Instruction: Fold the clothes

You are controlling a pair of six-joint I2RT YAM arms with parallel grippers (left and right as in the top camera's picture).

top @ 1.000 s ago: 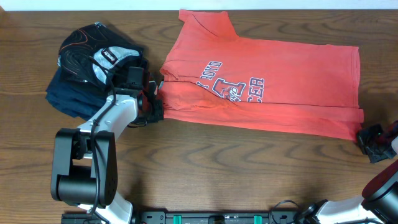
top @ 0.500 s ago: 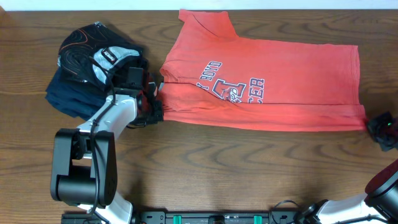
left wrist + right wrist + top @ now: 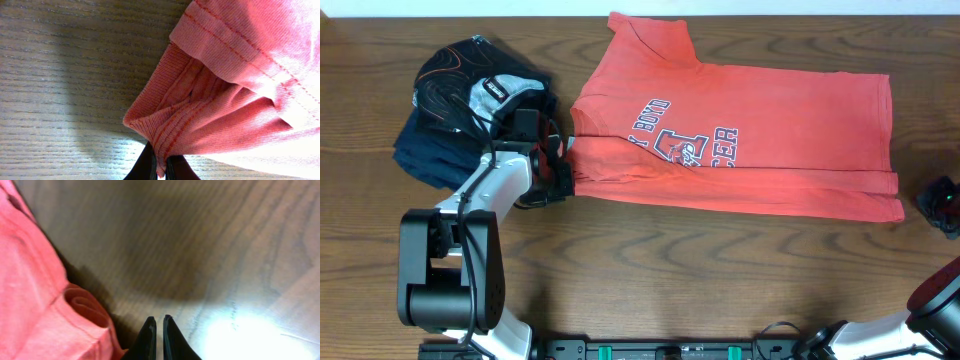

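Observation:
The coral-red T-shirt [image 3: 770, 140] lies flat across the table, lettering up, its neck end to the left and its hem to the right. My left gripper [image 3: 560, 165] is at the neck end. In the left wrist view it is [image 3: 160, 170] shut on the ribbed collar [image 3: 155, 115], which bunches up from the wood. My right gripper [image 3: 940, 203] is off the shirt, just right of the hem corner. In the right wrist view its fingers [image 3: 160, 319] are together with nothing between them, over bare wood, with the rolled hem [image 3: 82, 305] to their left.
A pile of dark navy folded garments [image 3: 425, 155] with a black swirl-lined garment [image 3: 455, 85] on top sits at the back left, close behind my left arm. The wooden table [image 3: 670, 280] shows in front of the shirt. The shirt's sleeve reaches the table's far edge [image 3: 650, 20].
My left gripper has drawn the collar a little to the left and the whole shirt has slid left. My right gripper has moved up and right, away from the hem corner.

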